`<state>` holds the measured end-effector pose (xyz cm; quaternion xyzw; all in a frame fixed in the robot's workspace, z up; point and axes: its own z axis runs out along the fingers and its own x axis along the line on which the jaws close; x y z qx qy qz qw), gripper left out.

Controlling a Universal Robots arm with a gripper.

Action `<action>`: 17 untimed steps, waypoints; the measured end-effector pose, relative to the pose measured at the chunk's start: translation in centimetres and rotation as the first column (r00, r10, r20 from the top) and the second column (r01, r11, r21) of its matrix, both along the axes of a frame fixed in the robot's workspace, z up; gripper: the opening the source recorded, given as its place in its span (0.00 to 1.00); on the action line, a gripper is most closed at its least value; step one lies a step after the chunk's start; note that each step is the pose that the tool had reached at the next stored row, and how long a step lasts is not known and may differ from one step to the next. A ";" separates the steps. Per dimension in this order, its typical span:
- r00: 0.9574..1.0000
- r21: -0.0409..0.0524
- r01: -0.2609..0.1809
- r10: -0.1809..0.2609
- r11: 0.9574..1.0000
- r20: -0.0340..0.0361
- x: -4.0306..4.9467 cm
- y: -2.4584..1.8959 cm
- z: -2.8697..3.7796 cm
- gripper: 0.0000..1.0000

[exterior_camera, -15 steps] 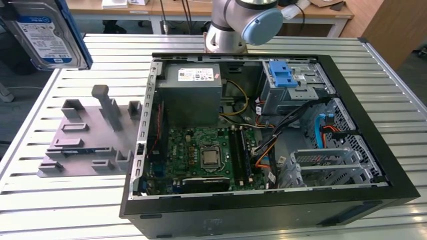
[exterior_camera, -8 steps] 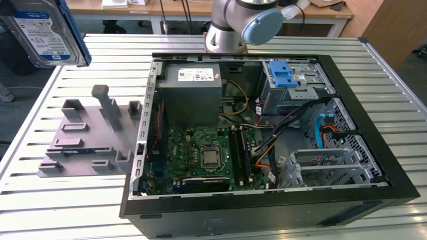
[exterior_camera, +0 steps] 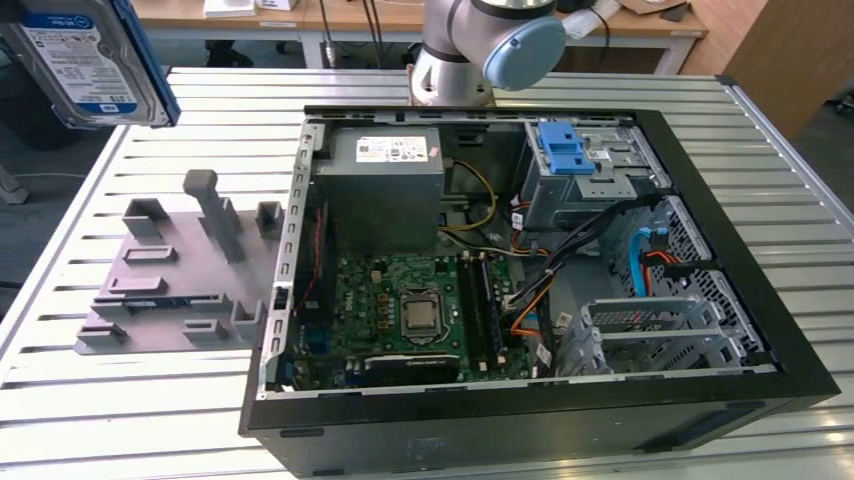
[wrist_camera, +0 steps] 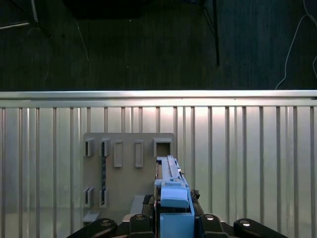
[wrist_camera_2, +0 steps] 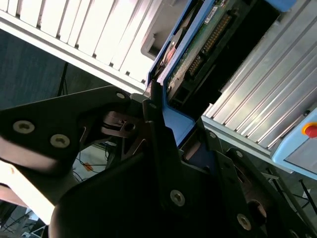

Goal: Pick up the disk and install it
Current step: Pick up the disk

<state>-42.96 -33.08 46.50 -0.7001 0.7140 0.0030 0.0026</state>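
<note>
A robot arm works over a slatted metal tabletop (exterior_camera: 134, 400) that carries an open black computer case (exterior_camera: 534, 432) and, on the exterior view's left of it, a grey slotted holder (exterior_camera: 174, 270).

The disk (exterior_camera: 94, 60) hangs in the air at the exterior view's upper left, well apart from the case and above the holder's side of the tabletop. Its white-and-blue label faces the camera, and a blue bracket (exterior_camera: 160, 95) frames its edge.

In the second wrist view, the hand (wrist_camera_2: 171, 129) is closed on the disk (wrist_camera_2: 203, 39), with dark fingers (wrist_camera_2: 153, 111) pressed against the blue bracket (wrist_camera_2: 176, 119). The green circuit side of the disk is turned toward this camera. In the first wrist view, the disk (wrist_camera: 171, 181) sits edge-on in the hand (wrist_camera: 173, 198), with the grey holder (wrist_camera: 124, 168) below it.

The pick-up part of the task appears complete, and the carrying part is in hand. Installing calls for bringing the disk across to the case and lining its bracket up squarely with a drive bay. It must also stay clear of the loose cables (exterior_camera: 534, 270) near the blue-latched metal cage (exterior_camera: 574, 160). Which bay is meant cannot be told.
</note>
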 end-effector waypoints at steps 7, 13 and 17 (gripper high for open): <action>1.000 0.000 0.000 0.000 1.000 0.000 -0.01 0.00 0.69 0.36; 1.000 0.000 0.000 0.000 1.000 0.000 -0.01 0.00 1.00 0.36; 1.000 0.000 0.000 0.000 1.000 0.000 -0.01 0.00 1.02 0.36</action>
